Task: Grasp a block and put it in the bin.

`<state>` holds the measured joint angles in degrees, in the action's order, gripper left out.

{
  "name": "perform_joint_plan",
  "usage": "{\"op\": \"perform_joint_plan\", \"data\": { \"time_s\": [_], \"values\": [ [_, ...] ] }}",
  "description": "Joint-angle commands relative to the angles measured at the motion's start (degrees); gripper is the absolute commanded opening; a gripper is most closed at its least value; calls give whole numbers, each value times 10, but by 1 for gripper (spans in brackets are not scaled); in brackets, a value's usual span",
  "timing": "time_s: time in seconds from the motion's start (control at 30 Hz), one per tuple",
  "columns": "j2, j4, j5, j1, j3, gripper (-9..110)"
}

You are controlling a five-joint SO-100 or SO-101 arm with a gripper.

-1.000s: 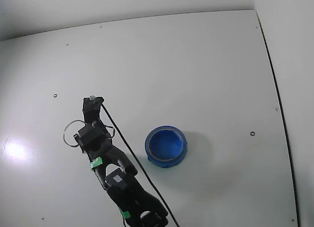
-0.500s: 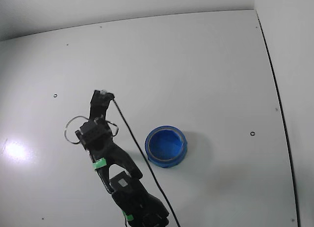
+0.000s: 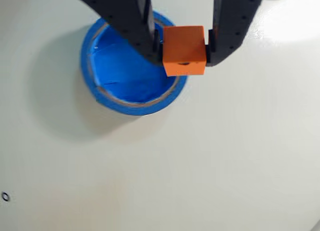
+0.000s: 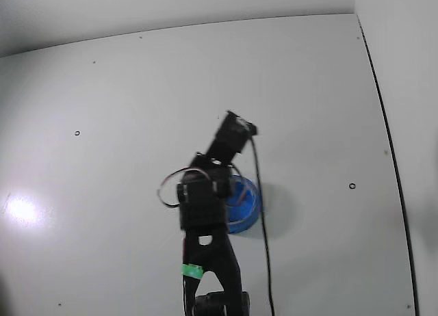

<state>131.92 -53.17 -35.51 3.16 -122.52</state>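
Surface: white table [image 3: 210, 161], plain, with a bright glare patch at upper right in the wrist view; also seen in the fixed view [image 4: 123, 104] with a few small dark holes.
Gripper [image 3: 185, 48]: two black fingers, closed onto the block from its left and right sides; the opening equals the block's width. Left finger [image 3: 135, 26] and right finger both touch it.
Block [image 3: 184, 50]: count one. Orange-looking cube in the wrist view, pinched between the fingers, held above the bin's right rim, partly over the interior and partly over the rim.
Block orientation: cube, so no long axis; top face towards the camera, front face towards the bottom of the wrist view, edges roughly square to the frame. A small dark mark sits on the front face.
Bin [image 3: 120, 71]: count one. Round, blue, shallow, lighter rim, upright on the table, its upper part hidden behind the fingers. In the fixed view [image 4: 248, 205] it lies just right of the arm.
Arm [image 4: 205, 213]: count one. Black, green band near its base, cable trailing along its right side; it hides the gripper and block in the fixed view.
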Motion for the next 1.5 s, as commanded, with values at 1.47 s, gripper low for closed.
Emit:
{"op": "perform_joint_plan", "data": {
  "time_s": [1.47],
  "values": [
    [86,151,123,46,-154,2]
  ]
}}
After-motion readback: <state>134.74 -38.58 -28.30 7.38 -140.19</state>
